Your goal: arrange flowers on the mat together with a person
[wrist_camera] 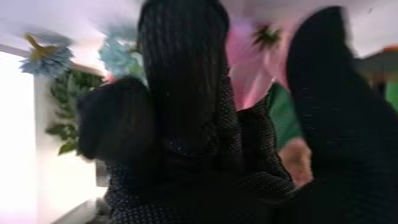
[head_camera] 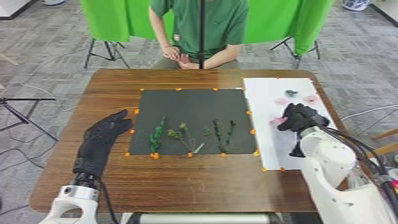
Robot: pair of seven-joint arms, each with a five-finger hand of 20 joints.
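In the head view my right hand (head_camera: 305,117) is over the white sheet (head_camera: 273,145), beside a pink flower (head_camera: 277,121). Farther back on that sheet are two pink flowers (head_camera: 282,101) and a blue-grey one (head_camera: 291,93). Green stems (head_camera: 157,135) and leafy sprigs (head_camera: 222,135) lie on the dark mat (head_camera: 187,105). My left hand (head_camera: 107,127) is left of the mat, its fingers partly bent. In the right wrist view my right hand (wrist_camera: 191,120) has its fingers relaxed, with pink petals (wrist_camera: 251,75) behind them and blue flowers (wrist_camera: 49,60) nearby.
The brown table (head_camera: 195,185) extends around the mat and sheet, with orange tape (head_camera: 155,156) at their edges. A person sits across the table, hands (head_camera: 184,59) together at its far side. A dark object (head_camera: 298,150) lies on the white sheet near my right wrist.
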